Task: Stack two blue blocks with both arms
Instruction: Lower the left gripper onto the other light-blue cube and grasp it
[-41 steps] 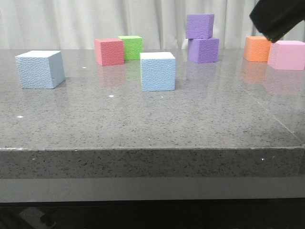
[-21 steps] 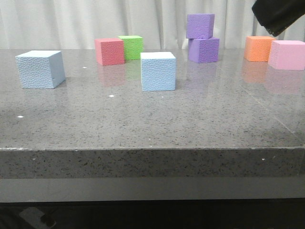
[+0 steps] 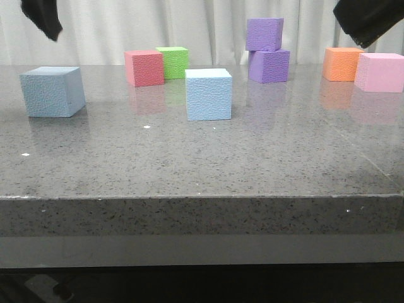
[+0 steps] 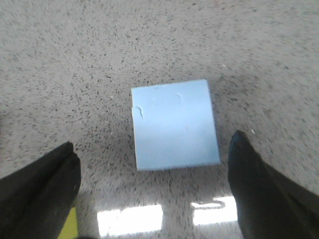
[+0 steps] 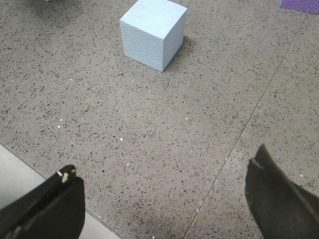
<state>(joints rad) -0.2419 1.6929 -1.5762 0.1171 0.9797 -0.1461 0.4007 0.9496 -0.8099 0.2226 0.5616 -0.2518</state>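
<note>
step: approach, nothing stacked | left claw (image 4: 149,194) spread wide, empty, hangs over left blue block (image 4: 174,124), block centred at its 12 o'clock | right claw (image 5: 164,199) spread wide, empty; centre blue block (image 5: 153,32) well off at 12 | next, judged: left drops straight down and pinches.

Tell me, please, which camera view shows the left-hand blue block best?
The left wrist view: the left blue block fills the middle, seen from above between the open left gripper. The front view shows it side-on on the table. The right wrist view shows mainly the other blue block.
</note>
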